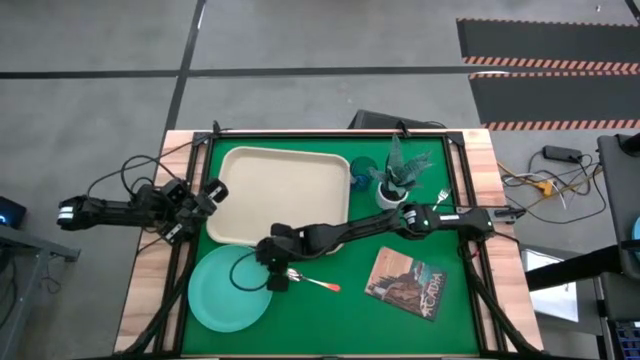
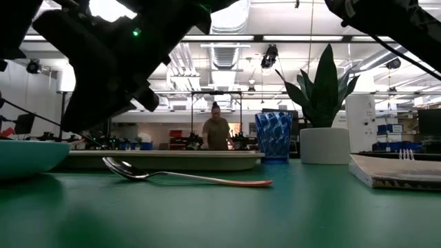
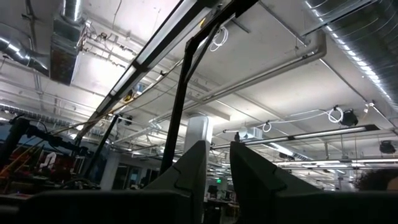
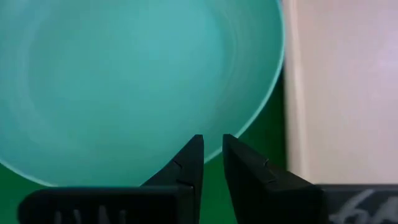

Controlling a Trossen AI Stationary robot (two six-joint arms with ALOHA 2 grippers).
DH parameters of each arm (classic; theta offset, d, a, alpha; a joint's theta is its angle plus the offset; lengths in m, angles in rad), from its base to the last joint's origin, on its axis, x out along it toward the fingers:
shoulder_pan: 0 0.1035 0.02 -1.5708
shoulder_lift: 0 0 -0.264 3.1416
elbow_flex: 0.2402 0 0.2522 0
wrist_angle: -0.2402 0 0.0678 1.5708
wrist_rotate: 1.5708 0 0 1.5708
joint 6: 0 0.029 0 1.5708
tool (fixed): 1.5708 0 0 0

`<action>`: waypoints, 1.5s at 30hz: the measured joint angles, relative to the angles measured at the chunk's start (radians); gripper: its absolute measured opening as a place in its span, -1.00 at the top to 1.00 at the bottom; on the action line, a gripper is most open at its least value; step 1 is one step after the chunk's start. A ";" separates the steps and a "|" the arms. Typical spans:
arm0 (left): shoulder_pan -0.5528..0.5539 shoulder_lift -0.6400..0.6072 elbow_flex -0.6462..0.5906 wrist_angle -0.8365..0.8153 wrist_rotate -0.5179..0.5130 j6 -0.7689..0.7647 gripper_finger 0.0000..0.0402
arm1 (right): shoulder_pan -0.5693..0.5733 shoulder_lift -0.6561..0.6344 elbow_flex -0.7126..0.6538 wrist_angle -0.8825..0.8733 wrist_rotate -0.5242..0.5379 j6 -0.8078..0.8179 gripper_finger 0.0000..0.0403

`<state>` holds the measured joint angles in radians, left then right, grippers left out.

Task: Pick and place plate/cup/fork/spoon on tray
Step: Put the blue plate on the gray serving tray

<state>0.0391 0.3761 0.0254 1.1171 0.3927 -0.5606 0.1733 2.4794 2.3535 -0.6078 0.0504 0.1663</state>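
Note:
The turquoise plate (image 1: 232, 288) lies on the green table at the near left and fills the right wrist view (image 4: 137, 81). The spoon (image 1: 315, 283) lies flat on the table just right of the plate, bowl toward the plate (image 2: 125, 168). The beige tray (image 1: 285, 195) lies at the far middle. The blue cup (image 1: 363, 172) stands at its right rim. The fork (image 1: 437, 197) lies at the far right. My right gripper (image 1: 272, 268) hangs shut and empty over the plate's right rim (image 4: 211, 140), pointing down. My left gripper (image 1: 212, 195) waits shut at the tray's left edge (image 3: 217, 144).
A white pot with a green plant (image 1: 397, 182) stands between the cup and the fork. A picture-covered book (image 1: 405, 283) lies at the near right. My right arm stretches across the table from the right, over the tray's near right corner. A person (image 2: 216, 131) stands far off in the room.

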 joint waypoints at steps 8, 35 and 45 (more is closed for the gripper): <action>0.000 0.000 0.000 0.000 0.000 0.000 0.71 | 0.001 0.000 0.000 -0.006 0.007 0.110 0.52; 0.000 0.001 0.000 0.000 0.000 0.000 0.71 | 0.008 0.064 -0.003 0.079 0.020 0.256 0.08; 0.000 0.001 0.000 0.000 -0.004 0.000 0.71 | 0.003 0.064 -0.003 0.099 0.019 0.298 0.52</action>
<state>0.0391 0.3767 0.0254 1.1172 0.3888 -0.5606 0.1764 2.5439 2.3505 -0.5084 0.0691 0.4641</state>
